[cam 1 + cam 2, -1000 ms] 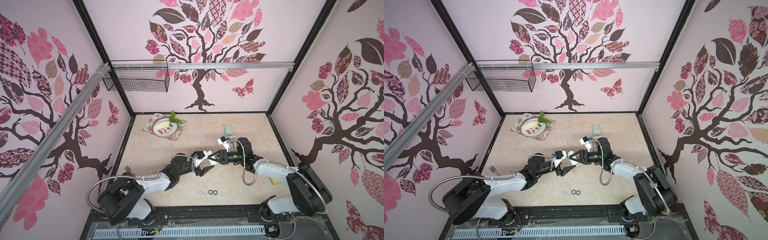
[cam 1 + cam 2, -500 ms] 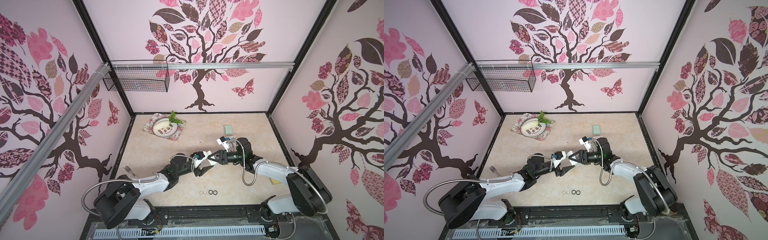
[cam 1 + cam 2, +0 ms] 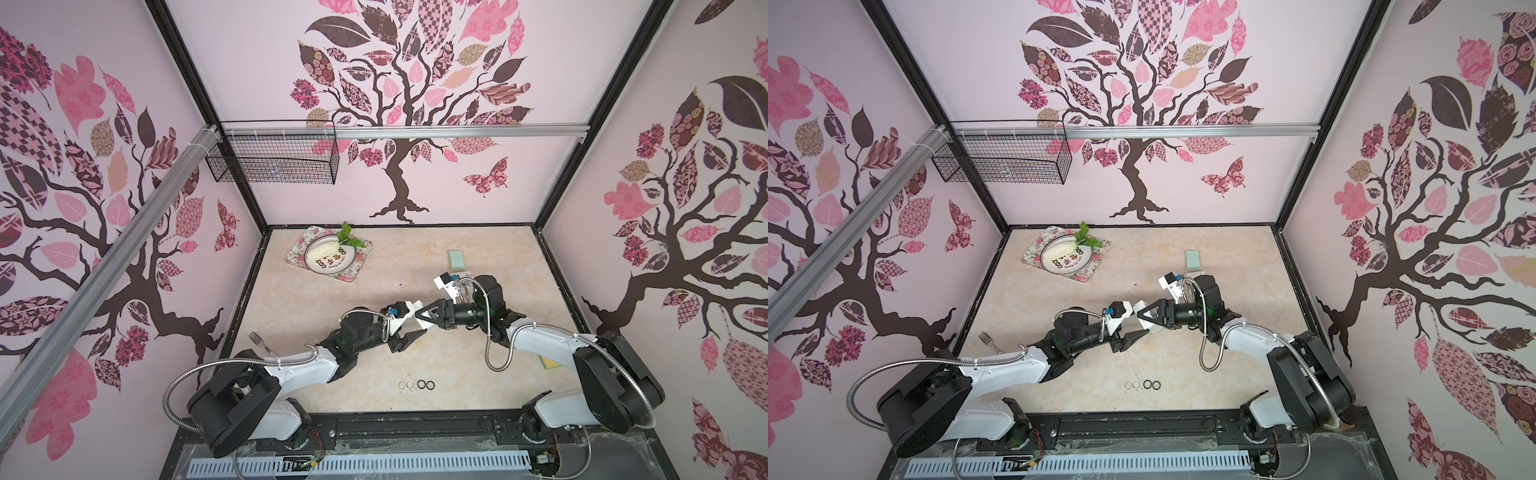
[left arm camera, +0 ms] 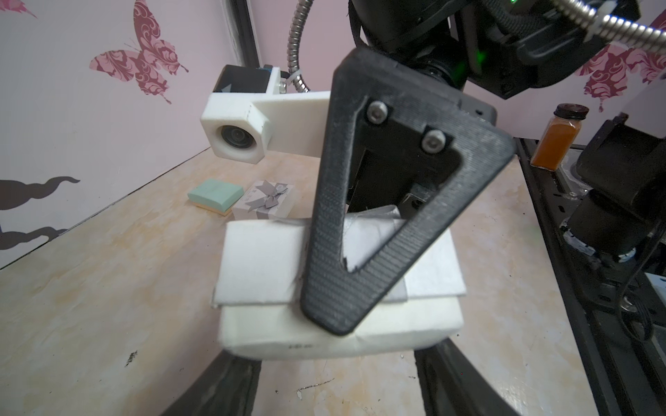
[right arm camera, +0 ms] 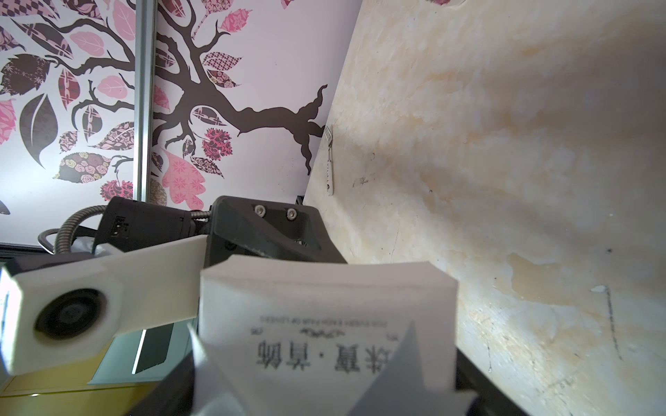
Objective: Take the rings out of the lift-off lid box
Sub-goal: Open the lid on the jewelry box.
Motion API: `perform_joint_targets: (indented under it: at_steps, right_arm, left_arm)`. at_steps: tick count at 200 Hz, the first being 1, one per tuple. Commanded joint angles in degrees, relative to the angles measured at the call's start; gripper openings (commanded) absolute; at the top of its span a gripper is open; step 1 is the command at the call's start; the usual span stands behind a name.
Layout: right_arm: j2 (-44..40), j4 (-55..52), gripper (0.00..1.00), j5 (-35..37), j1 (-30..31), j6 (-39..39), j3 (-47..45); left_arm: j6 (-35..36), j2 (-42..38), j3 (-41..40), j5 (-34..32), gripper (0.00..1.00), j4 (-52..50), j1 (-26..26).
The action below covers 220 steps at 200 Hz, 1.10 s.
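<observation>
Both grippers meet in mid-air over the middle of the table, on a white lift-off lid box (image 4: 263, 266) with its lid still on. My right gripper (image 3: 419, 321) is shut on the box, one black finger (image 4: 360, 252) lying across its top. The printed face of the box (image 5: 324, 306) fills the right wrist view. My left gripper (image 3: 409, 338) comes from the other side. Its fingers (image 4: 234, 374) meet the box's lower corners and their tips are hidden behind it. Several rings (image 3: 416, 385), silvery and black, lie in a row near the front edge. Any rings inside the box are hidden.
Another small box with a grey bow (image 4: 265, 200) sits beside a green sponge (image 3: 457, 259) at the back right. A plate on a floral tray (image 3: 328, 257) is at the back left. A fork (image 3: 259, 341) lies left, a yellow sponge (image 3: 550, 363) right, and a spice jar (image 4: 558, 140) by the rail.
The left gripper's jaws have drawn in on the box. Both arms stay almost where they were.
</observation>
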Motion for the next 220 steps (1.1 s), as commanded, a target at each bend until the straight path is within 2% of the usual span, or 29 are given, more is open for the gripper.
perform_joint_targets:
  at_steps: [1, 194, 209, 220]
  right_arm:
    - [-1.8, 1.0, 0.80, 0.9, -0.7, 2.7, 0.2]
    - [-6.6, -1.6, 0.80, -0.1, -5.2, 2.5, -0.1]
    - [-7.8, -3.7, 0.79, 1.2, -6.6, 1.5, -0.5]
    - [-9.6, -7.4, 0.79, 4.7, -7.0, -0.9, -0.8]
  left_arm:
    - [-0.3, -1.5, 0.4, -0.9, 0.66, 1.3, 0.0]
    - [-0.4, -4.2, -2.6, -2.5, 0.66, 1.1, 0.0]
    - [-0.4, -4.4, -2.7, -2.4, 0.66, 1.0, 0.0]
    - [-0.3, -4.7, -2.9, -2.4, 0.66, 1.1, 0.0]
